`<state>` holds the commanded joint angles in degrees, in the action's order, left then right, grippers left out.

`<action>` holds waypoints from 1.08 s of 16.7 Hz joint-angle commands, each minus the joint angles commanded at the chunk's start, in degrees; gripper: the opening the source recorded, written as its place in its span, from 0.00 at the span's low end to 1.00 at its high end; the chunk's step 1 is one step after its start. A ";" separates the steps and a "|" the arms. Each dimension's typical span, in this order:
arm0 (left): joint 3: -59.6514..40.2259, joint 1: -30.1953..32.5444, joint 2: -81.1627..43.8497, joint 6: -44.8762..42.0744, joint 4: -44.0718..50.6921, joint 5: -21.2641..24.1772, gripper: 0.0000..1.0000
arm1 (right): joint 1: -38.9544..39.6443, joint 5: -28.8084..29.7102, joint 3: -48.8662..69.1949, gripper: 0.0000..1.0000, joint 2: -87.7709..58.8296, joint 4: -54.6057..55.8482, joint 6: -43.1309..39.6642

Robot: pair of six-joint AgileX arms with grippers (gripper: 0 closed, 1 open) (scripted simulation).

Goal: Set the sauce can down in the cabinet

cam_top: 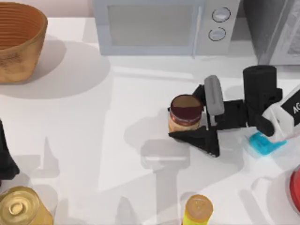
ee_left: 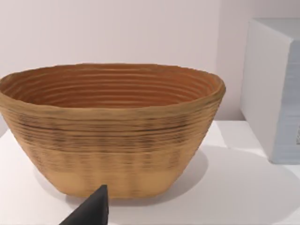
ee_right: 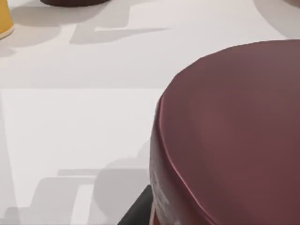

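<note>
Sauce can (cam_top: 186,114) stands on the table, right of centre, between the 2 fingers of the right gripper (cam_top: 197,115), which look closed against its sides. Cabinet (cam_top: 276,28), upper right, awaits; lifting and placing remain.

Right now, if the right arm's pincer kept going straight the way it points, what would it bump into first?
The sauce can. The right pincer points toward the top view's left, its fingers on either side of the can, which fills the space just ahead. Whether the fingers already touch it, I cannot tell.
</note>
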<state>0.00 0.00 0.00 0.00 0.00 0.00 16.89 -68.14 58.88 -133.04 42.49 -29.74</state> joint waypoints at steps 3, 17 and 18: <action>0.00 0.00 0.00 0.00 0.00 0.00 1.00 | 0.00 0.00 0.00 0.00 0.00 0.00 0.00; 0.00 0.00 0.00 0.00 0.00 0.00 1.00 | -0.14 -0.33 4.62 0.00 19.38 -25.58 0.36; 0.00 0.00 0.00 0.00 0.00 0.00 1.00 | -0.10 -0.40 5.04 0.00 21.37 -27.68 0.37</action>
<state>0.00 0.00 0.00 0.00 0.00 0.00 16.80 -68.53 63.93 -111.67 14.81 -29.36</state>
